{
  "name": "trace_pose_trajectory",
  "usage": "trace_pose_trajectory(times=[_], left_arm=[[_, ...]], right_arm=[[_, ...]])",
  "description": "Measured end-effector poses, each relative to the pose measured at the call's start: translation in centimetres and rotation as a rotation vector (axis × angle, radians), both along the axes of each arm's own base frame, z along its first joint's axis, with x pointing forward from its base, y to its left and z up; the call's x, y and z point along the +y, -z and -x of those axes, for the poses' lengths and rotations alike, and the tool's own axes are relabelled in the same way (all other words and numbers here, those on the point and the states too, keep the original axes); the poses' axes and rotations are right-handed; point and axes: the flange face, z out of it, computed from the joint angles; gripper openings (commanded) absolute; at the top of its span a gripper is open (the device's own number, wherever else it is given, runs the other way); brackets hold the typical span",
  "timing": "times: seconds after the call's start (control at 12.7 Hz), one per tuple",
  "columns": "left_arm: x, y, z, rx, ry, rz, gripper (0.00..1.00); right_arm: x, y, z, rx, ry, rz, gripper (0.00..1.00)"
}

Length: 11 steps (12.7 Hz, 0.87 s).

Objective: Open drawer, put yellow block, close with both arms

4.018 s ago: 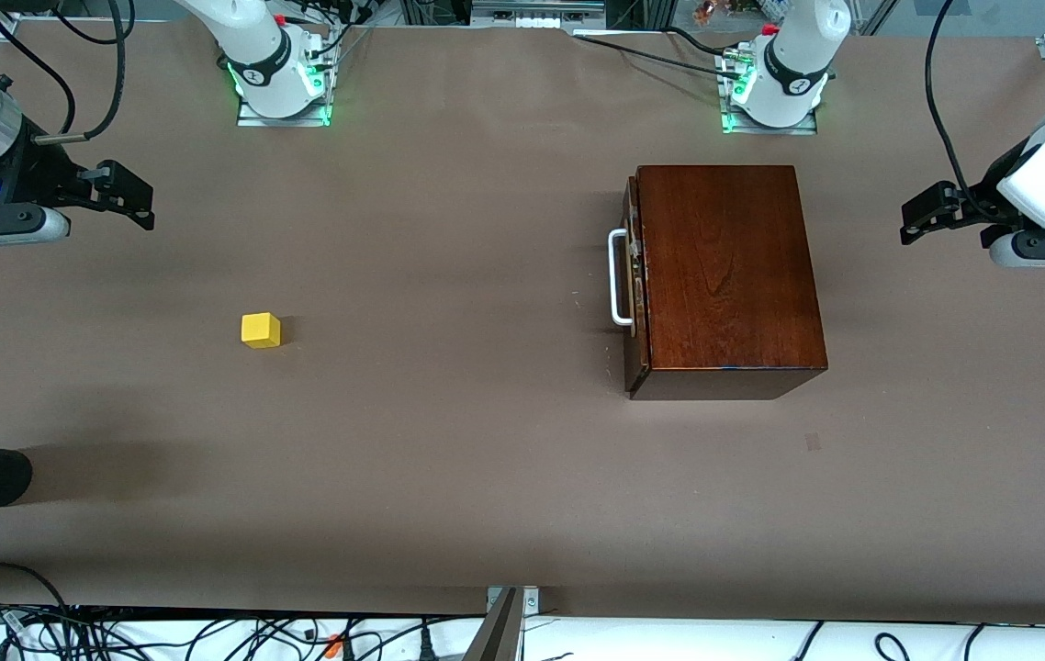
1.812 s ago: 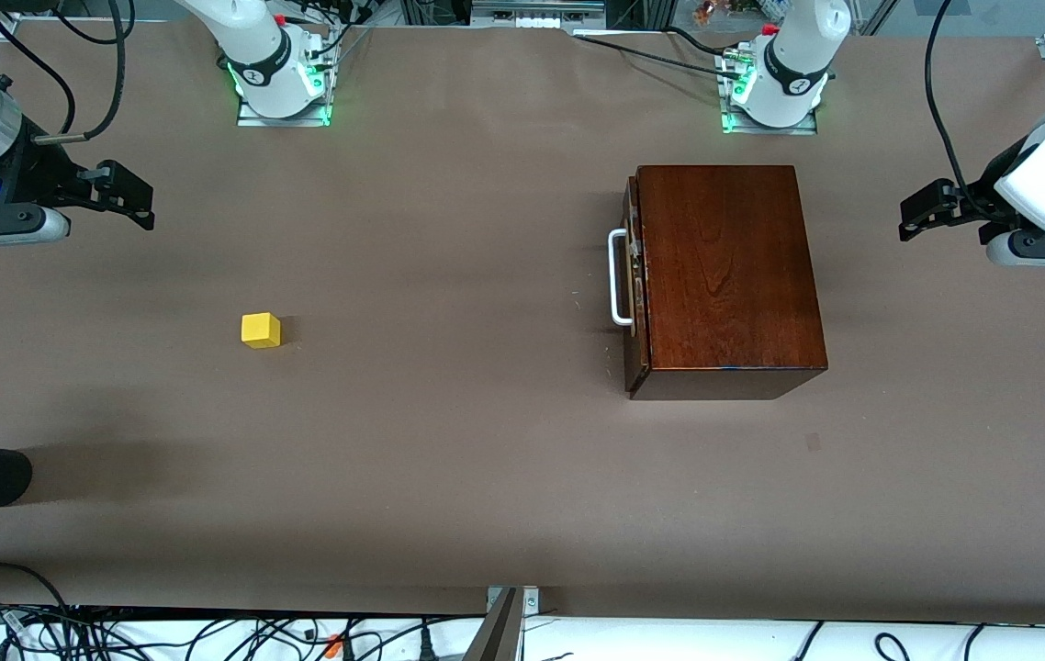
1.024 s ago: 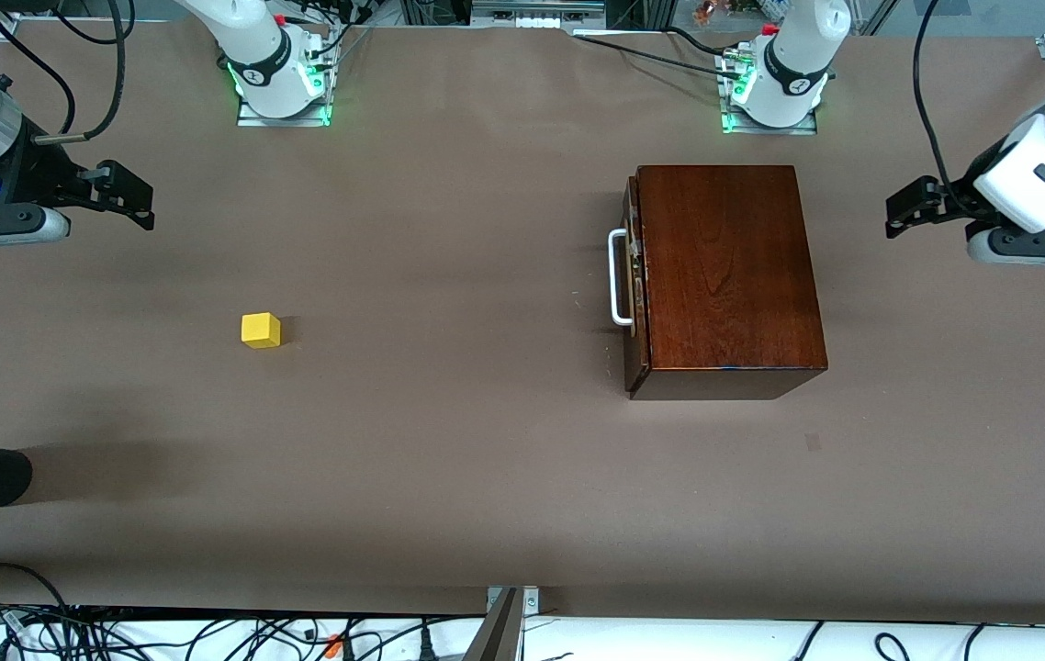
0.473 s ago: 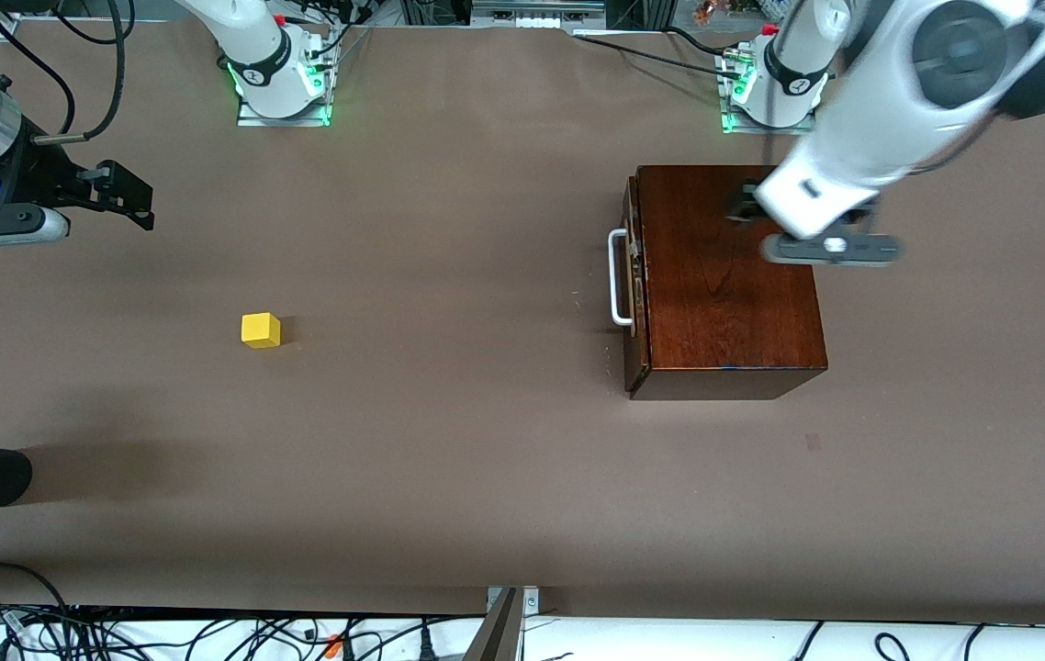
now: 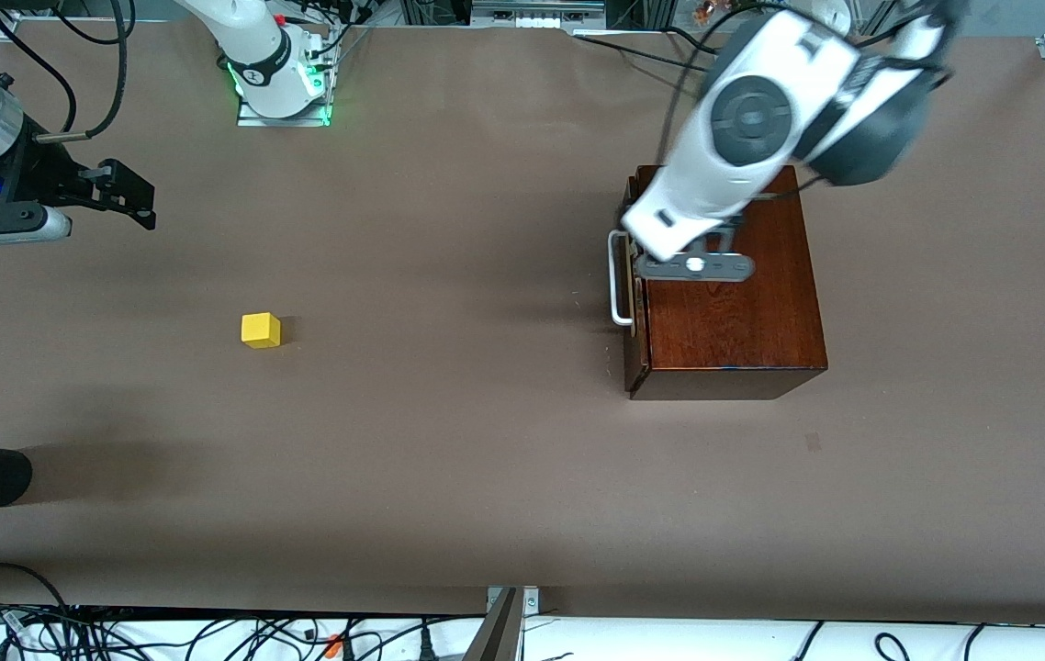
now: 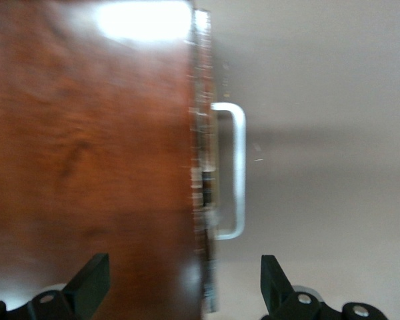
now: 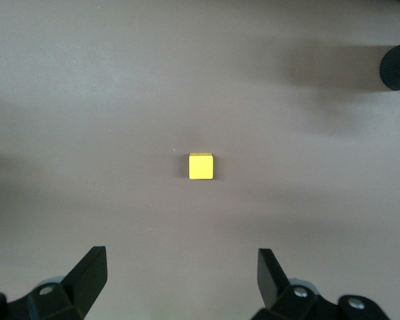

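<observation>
Hovering over wooden box (image 5: 729, 275) near drawer (image 6: 203, 167) handle (image 6: 233, 170), left claw (image 6: 180, 293) wide; right claw (image 7: 180, 280) waits wide, yellow block (image 5: 261, 330) untouched.

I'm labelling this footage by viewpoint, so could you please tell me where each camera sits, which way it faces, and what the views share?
Front view: high across the table, facing both bases; shows the left gripper over the wooden box and the right gripper waiting.
Left wrist view: looks down on the drawer and its handle; open fingers show.
Right wrist view: looks down on the yellow block; open fingers show.
Front shares the handle with the left wrist view, the block with the right.
</observation>
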Motion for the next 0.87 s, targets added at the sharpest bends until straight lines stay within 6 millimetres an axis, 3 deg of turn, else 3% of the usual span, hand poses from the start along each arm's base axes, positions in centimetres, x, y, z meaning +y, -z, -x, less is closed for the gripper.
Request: trace_pose_trajectory(times=[0.32, 0.47, 0.87], left_arm=[[-7.8, 5.1, 3.8, -0.089, 0.032, -0.139, 1.00], [-10.3, 7.9, 5.1, -0.132, 0.043, -0.196, 1.00], [-10.9, 12.8, 4.7, -0.150, 0.070, -0.230, 1.00]], right_arm=[[0.0, 0.0, 0.0, 0.000, -0.001, 0.000, 1.00], [0.1, 0.0, 0.0, 0.000, -0.001, 0.000, 1.00], [0.0, 0.0, 0.0, 0.000, -0.001, 0.000, 1.00]])
